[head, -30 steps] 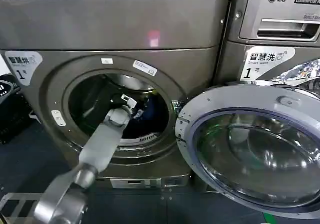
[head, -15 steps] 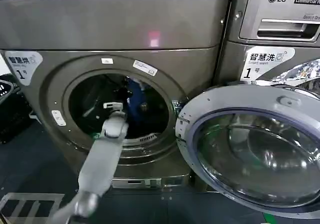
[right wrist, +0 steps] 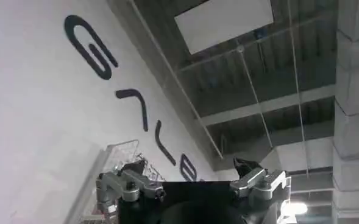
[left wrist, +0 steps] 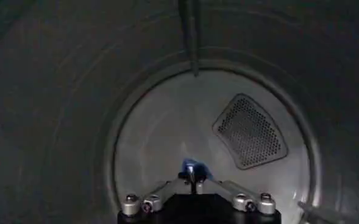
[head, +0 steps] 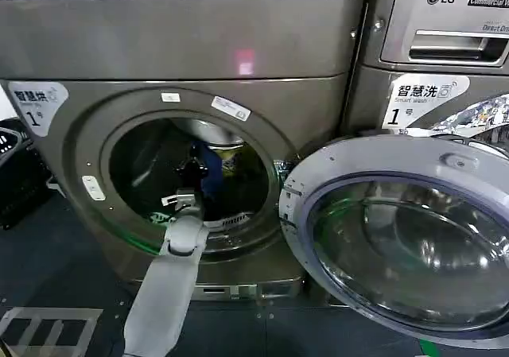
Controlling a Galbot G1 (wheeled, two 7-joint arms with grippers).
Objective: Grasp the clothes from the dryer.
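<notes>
On the left of the scene stands the dryer [head: 183, 47], its round door [head: 406, 238] swung open to the right. Inside the porthole the left gripper [head: 193, 168] is pinched shut on the clothes [head: 211, 170], blue fabric hanging at the drum's middle. The right gripper [right wrist: 191, 176] is spread open, pointing up at a ceiling.

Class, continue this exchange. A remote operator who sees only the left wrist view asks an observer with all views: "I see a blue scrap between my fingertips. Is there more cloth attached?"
Observer: Yes. The head view shows navy clothes bunched beside the left gripper, inside the dryer.
Operator: Anything else in the drum?
Observer: A yellow-green garment right next to the navy fabric.
Operator: Where is the other arm?
Observer: The right gripper is open and points up at the ceiling, away from the dryer.
</notes>
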